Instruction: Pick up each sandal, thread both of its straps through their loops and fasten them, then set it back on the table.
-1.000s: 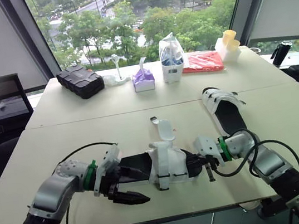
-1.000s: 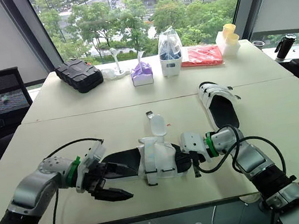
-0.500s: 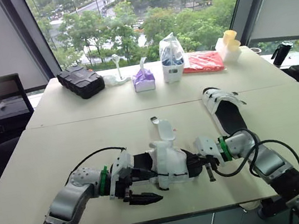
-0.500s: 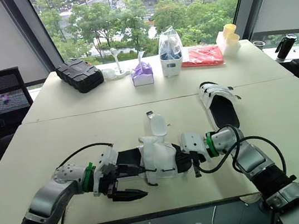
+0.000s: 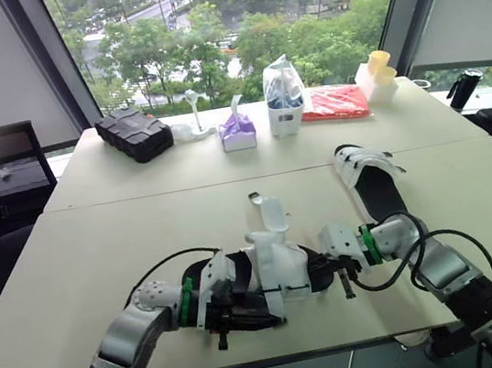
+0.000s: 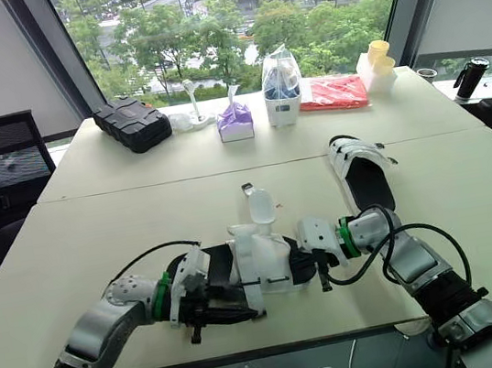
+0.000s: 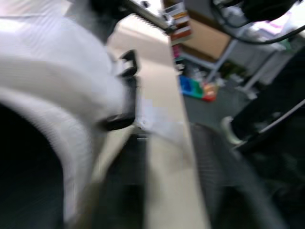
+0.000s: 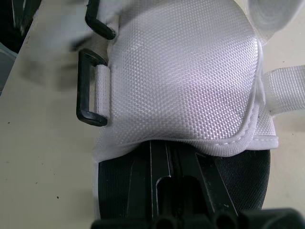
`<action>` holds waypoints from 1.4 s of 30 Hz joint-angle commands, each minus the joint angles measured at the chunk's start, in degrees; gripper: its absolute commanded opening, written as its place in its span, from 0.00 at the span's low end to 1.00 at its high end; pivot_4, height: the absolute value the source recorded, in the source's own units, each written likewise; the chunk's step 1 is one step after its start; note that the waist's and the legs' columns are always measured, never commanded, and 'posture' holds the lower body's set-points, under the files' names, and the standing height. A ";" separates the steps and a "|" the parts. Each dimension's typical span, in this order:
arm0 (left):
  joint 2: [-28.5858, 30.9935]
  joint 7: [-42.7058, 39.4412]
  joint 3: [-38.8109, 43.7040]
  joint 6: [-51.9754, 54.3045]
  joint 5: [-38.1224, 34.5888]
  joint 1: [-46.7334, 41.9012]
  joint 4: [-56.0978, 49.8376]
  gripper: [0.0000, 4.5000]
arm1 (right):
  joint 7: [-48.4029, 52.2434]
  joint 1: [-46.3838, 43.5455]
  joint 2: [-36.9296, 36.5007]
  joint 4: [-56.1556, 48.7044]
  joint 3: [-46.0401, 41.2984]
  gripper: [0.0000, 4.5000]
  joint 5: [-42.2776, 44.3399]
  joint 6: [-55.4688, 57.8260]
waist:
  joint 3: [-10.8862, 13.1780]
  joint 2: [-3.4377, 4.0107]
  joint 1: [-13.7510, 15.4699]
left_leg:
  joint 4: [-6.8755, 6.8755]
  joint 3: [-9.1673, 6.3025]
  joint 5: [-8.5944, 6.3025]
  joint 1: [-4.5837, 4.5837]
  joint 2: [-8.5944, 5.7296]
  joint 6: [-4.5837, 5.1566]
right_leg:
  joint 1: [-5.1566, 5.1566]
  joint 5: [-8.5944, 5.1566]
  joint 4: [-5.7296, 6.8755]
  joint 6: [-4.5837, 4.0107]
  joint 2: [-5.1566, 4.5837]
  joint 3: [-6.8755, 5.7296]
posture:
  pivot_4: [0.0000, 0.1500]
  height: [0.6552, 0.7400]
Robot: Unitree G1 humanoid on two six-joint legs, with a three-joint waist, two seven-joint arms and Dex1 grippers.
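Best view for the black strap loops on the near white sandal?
Right wrist view: black rectangular strap loop, whole outline, close up at the edge of the white woven sandal upper. Left wrist view catches one obliquely. Eye views: tiny specks.

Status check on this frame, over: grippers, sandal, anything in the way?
Left gripper at front edge of near sandal, right gripper at its right end. It sits on table, one strap loose, unthreaded. Second sandal apart, farther right; nothing blocking.

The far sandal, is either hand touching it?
No, the far sandal lies apart on the table, while the left hand and right hand are both at the near sandal.
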 commanded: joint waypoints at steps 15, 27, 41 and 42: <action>5.09 -1.70 -0.40 5.86 -4.57 2.19 -6.45 0.01 | -0.36 1.67 -0.52 3.13 2.44 0.00 -3.71 1.47 | 0.01 0.01 -0.06 | -0.03 -0.01 -0.01 -0.01 0.00 0.00 | 0.01 -0.01 -0.03 -0.02 0.00 0.00 | 1.00 1.00; 12.73 -7.05 3.80 10.37 -13.13 4.84 -13.14 0.01 | -0.22 1.46 -0.48 3.38 2.56 0.00 -3.74 1.28 | 0.03 0.01 -0.08 | -0.08 -0.01 -0.01 -0.02 0.04 0.00 | 0.00 -0.06 -0.09 -0.10 -0.02 0.01 | 1.00 1.00; 17.74 -12.46 6.20 9.76 -18.27 1.50 -15.42 0.01 | -0.41 0.66 0.12 4.69 2.87 0.00 -4.12 0.42 | 0.03 0.05 -0.51 | -0.24 0.01 -0.02 -0.06 0.08 0.01 | -0.02 -0.06 -0.33 -0.13 -0.02 0.00 | 1.00 1.00; 17.43 -12.03 7.20 11.00 -20.12 0.15 -15.27 0.01 | -0.41 0.63 0.08 4.84 2.84 0.00 -4.15 0.27 | 0.04 0.04 -0.51 | -0.27 0.01 -0.02 -0.06 0.08 0.01 | -0.03 -0.06 -0.35 -0.13 -0.02 0.00 | 1.00 1.00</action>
